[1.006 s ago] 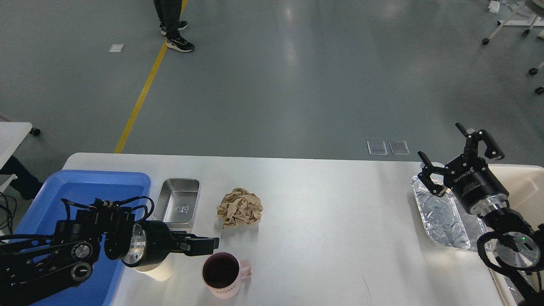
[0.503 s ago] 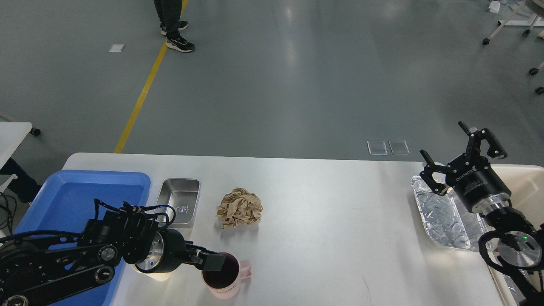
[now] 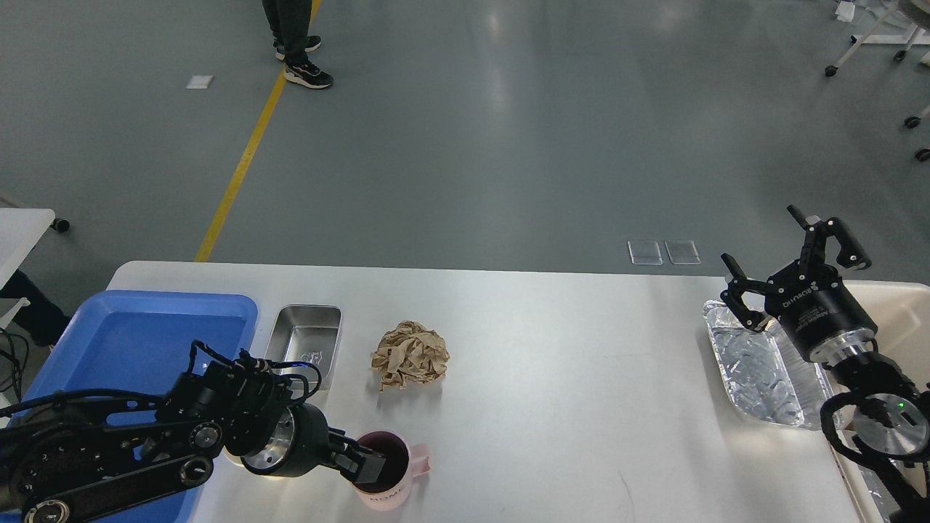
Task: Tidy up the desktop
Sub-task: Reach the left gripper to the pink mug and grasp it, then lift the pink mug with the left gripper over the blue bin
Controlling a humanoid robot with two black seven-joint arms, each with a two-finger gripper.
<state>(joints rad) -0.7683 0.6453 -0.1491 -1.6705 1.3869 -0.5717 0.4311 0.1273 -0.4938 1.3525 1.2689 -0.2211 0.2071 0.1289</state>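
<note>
Left gripper (image 3: pixel 367 465) positioned at the near rim of the pink mug (image 3: pixel 385 472), one finger apparently inside the opening; spread of the fingers and any hold on the mug not discernible from this angle. Right gripper (image 3: pixel 788 254) raised above the far end of the foil tray (image 3: pixel 752 367), fingers spread wide, holding nothing.

Task progress, as a judgement: early stage. Blue tray (image 3: pixel 138 327) at the left showing bare floor where visible. Still on the desktop (image 3: pixel 567 349): pink mug near the front edge, crumpled brown paper (image 3: pixel 409 356) left of centre, steel dish (image 3: pixel 306 343) just beside the blue tray, foil tray at the right edge. Pale cup partly hidden beneath the left arm, details unclear. Beige bin (image 3: pixel 901 319) at the far right, contents not visible.

Desktop: wide, smooth, light grey-white, rounded far corners, filling the lower half of the view; centre and right-of-centre bare; faint scuff near the front edge.
</note>
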